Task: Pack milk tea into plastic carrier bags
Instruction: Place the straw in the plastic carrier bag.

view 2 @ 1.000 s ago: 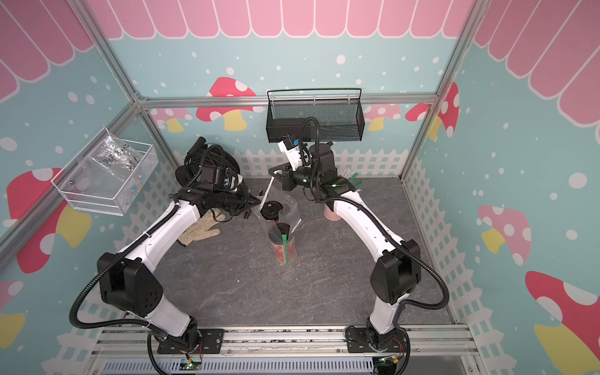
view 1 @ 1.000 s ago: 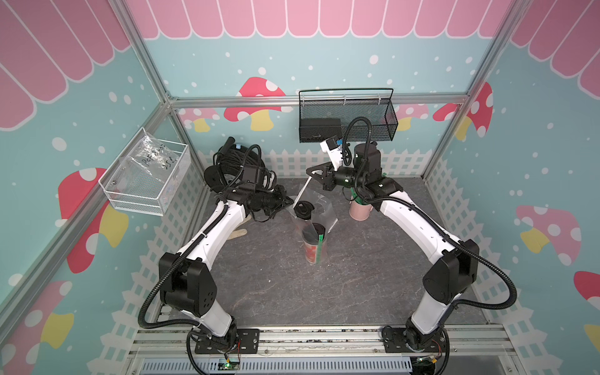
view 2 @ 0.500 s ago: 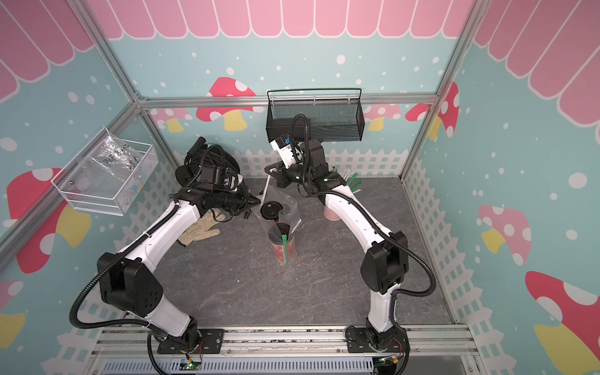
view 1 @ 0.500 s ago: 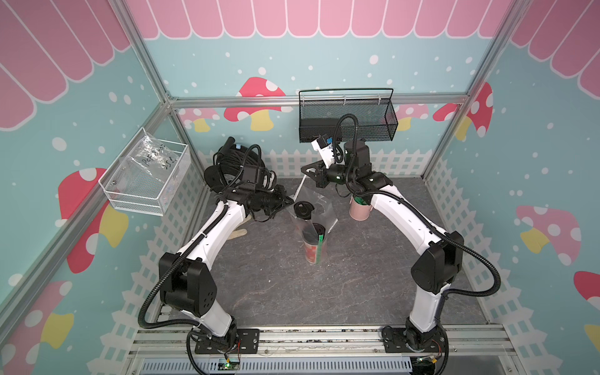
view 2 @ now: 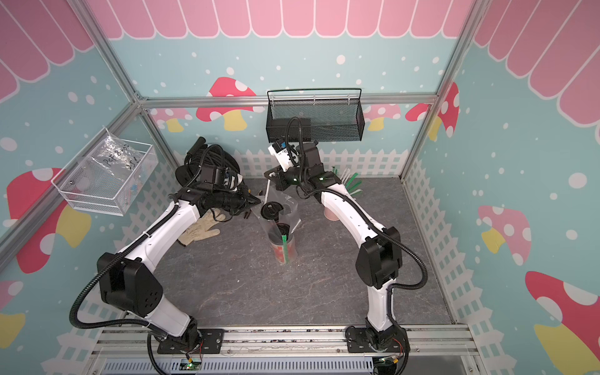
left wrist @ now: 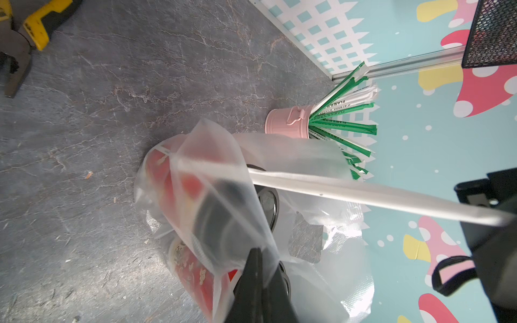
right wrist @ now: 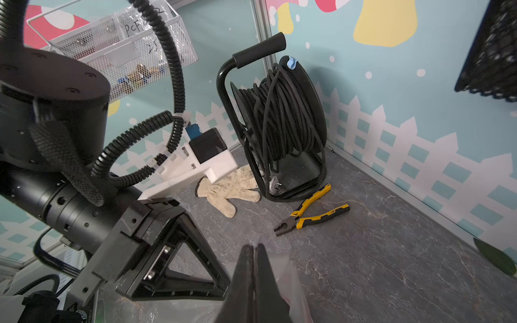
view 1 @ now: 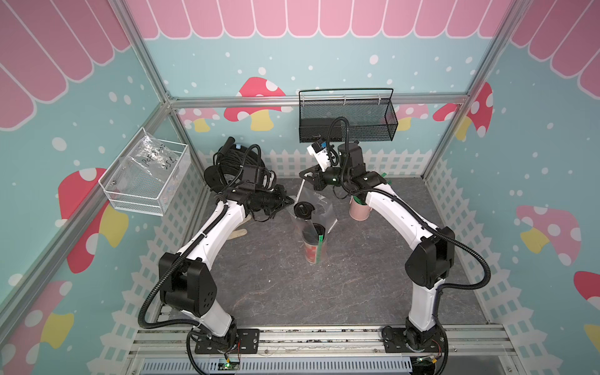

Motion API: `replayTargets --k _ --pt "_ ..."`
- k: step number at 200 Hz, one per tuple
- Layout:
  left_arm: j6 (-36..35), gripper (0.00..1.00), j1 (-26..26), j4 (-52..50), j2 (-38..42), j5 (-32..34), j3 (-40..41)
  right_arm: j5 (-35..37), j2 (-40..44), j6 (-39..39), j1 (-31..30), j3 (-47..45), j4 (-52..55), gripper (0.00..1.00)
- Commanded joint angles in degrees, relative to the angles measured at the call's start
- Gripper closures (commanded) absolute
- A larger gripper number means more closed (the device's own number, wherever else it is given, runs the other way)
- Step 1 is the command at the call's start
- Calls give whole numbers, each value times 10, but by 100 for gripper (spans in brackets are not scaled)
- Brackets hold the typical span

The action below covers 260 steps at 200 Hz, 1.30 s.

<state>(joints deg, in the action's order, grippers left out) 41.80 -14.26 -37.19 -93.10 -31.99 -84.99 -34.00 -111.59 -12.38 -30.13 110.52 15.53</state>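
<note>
- Your left tool (view 1: pixel 290 198) is clamped on the bag (view 1: pixel 319 211). In the left wrist view its fingers (left wrist: pixel 249 285) are pressed together with a fold of clear film between them.
- Your right tool (view 1: pixel 302 175) is closed on a white-wrapped straw. That tool is lowering the straw into the bag's mouth. In the right wrist view its fingers (right wrist: pixel 243 279) meet, with film right beside them.
- Only your left tool holds the bag's top, above the tabletop (view 1: pixel 324 292) and toward the back wall.
- The bag sits on the tabletop between your arms, and both cups show through its film in the left wrist view.
- The red cup (view 1: pixel 312 251) stands upright at the bag's front end.
- The second cup (view 1: pixel 304 209) is behind it, nearer your left tool. In both top views you see little more than its black lid.
- A green straw (view 2: pixel 285 246) lies along the red cup. You cannot tell whether it is inside the film.
- The pink pot (view 1: pixel 358 211) of straws stands just beside the bag on your right, partly under the right forearm.
- The glove (view 2: pixel 198 232), pliers (right wrist: pixel 313 214) and cable reel (right wrist: pixel 279 123) sit in the back left corner, apart from the bag.
</note>
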Motion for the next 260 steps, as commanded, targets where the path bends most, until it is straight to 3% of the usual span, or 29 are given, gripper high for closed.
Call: replayTargets --k 1,123,152,194,260 --pt "2 97 5 9 2 -5 -9 -11 -20 12 -5 19 16 96" --pt "-2 97 6 9 -1 -4 -6 30 -92 21 -24 23 27 92" --pt "-2 97 7 9 1 -5 -3 37 -98 28 -28 23 34 84" --pt "-2 98 10 9 1 -7 -1 50 -101 41 -29 20 46 84" --pt "-1 98 13 9 4 -9 3 72 -68 55 -30 50 64 64"
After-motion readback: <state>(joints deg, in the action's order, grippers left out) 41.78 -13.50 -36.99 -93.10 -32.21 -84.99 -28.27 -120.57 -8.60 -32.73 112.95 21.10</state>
